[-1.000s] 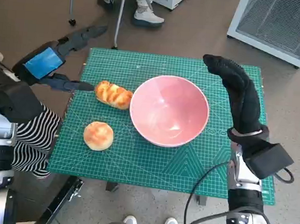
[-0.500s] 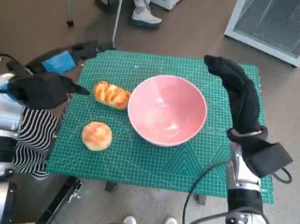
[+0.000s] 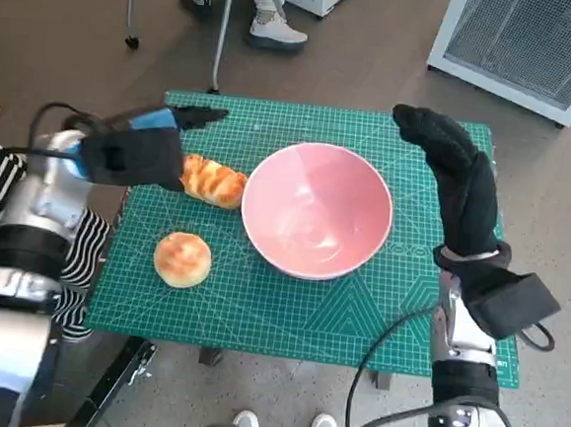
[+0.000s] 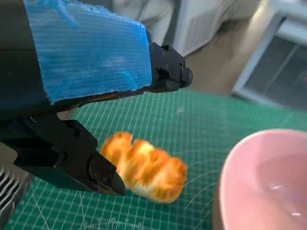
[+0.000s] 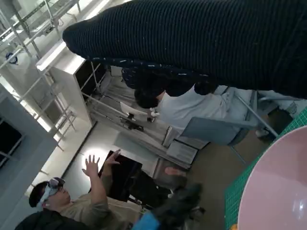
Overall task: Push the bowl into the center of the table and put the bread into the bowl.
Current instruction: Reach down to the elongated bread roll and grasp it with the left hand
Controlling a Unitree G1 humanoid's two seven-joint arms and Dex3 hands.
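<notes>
Beside the left rim of the wide pink bowl (image 3: pixel 317 209), a long, golden, ridged bread loaf (image 3: pixel 214 181) is seen lying on the green gridded cutting mat (image 3: pixel 288 308), its long axis running from the mat's left edge toward the bowl. The loaf's bowl-ward end is just beside the rim; contact cannot be confirmed. The black, blue-taped left hand (image 3: pixel 140 153) is shown at the loaf's outer end, fingers spread with nothing held; in the left wrist view the loaf (image 4: pixel 144 166) appears between the upper fingers and the lower one (image 4: pixel 103 176), not yet enclosed. This hand is judged much the nearer to the bread, and the bowl lies directly beyond the loaf from it. The black-gloved right hand (image 3: pixel 456 182) is held upright and empty just off the bowl's right rim, fingers extended. A round golden bun (image 3: pixel 183 258) sits nearer the robot, apart from the loaf and clear of the hand's path. A person's shoes (image 3: pixel 277 31) are visible beyond the table.
</notes>
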